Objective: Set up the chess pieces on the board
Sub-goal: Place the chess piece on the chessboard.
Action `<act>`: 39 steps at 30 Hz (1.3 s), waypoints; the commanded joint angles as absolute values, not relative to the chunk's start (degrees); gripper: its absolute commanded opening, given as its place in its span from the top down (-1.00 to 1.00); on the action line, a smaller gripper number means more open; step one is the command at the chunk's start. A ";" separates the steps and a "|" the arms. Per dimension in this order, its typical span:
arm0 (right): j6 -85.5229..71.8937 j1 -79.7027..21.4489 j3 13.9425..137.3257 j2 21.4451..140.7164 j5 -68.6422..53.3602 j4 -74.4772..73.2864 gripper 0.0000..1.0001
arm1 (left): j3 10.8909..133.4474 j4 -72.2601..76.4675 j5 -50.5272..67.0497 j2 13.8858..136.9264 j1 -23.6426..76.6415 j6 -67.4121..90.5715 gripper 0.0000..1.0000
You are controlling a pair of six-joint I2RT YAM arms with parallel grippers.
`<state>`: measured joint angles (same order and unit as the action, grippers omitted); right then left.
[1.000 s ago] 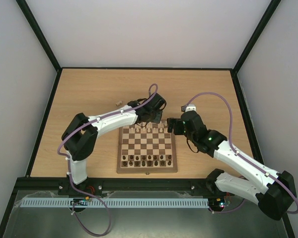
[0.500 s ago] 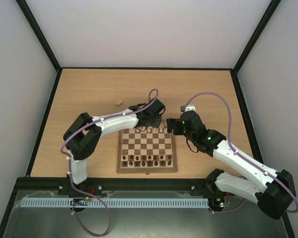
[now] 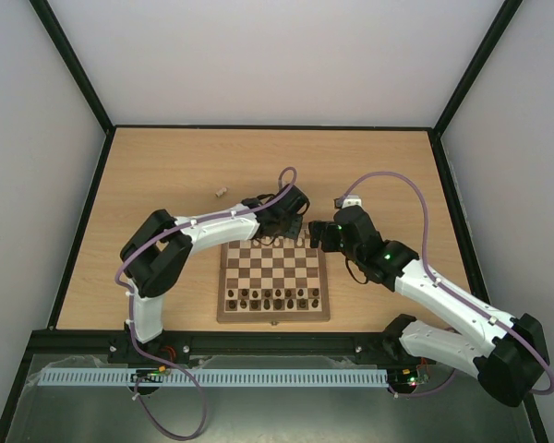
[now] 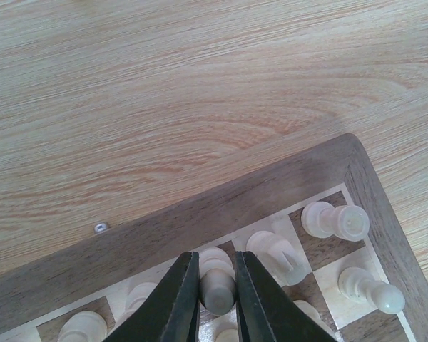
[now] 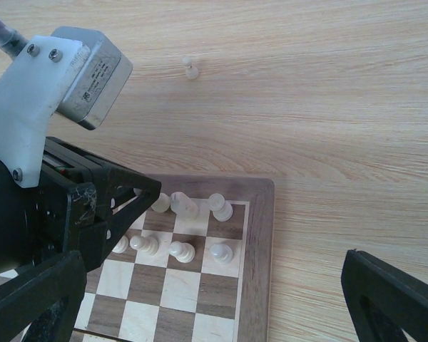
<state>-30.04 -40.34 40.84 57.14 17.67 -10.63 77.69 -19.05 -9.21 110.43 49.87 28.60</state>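
Over the far edge of the square wooden chessboard [image 3: 273, 269] with cream and dark brown squares inside a mid-brown frame, we see the left end effector [image 4: 216, 296] pointing down. Its two dark fingers [image 4: 177, 308] are clamped on a pale cream turned wooden piece [image 4: 215, 283]. That piece sits over the back rank, on the third square from the corner that shows in the left wrist view. We cannot tell whether its base touches the square.

Just beside it along the same rank stand other pale cream pieces [image 4: 274, 253], one of them on the corner square [image 4: 335, 221], and more fill the rank in front. A small metal stud [image 4: 100, 228] sits in the board's frame, next to the light wood worktop [image 4: 200, 92].

From above, the dark brown pieces [image 3: 270, 297] are lined up along the near side of the board, and the middle squares between the two sets are bare.

Near the board's far right corner we find the right end effector [image 3: 315, 233], close to the left one. Its jaws are spread wide in its own wrist view, with nothing between them.

Well apart from the board, on the worktop beyond its far left side, one small pale figure [image 3: 221, 192] lies by itself; it also shows in the right wrist view [image 5: 191, 68].
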 commanded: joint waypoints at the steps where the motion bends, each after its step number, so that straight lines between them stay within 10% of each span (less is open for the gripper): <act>1: -30.15 -40.06 40.41 57.61 17.61 -11.12 -0.97 | 77.21 -19.41 -9.76 111.18 50.25 28.77 0.66; 39: -29.13 -40.02 42.67 61.50 15.34 -11.06 -0.97 | 80.49 -22.43 -12.56 102.89 50.09 28.93 0.22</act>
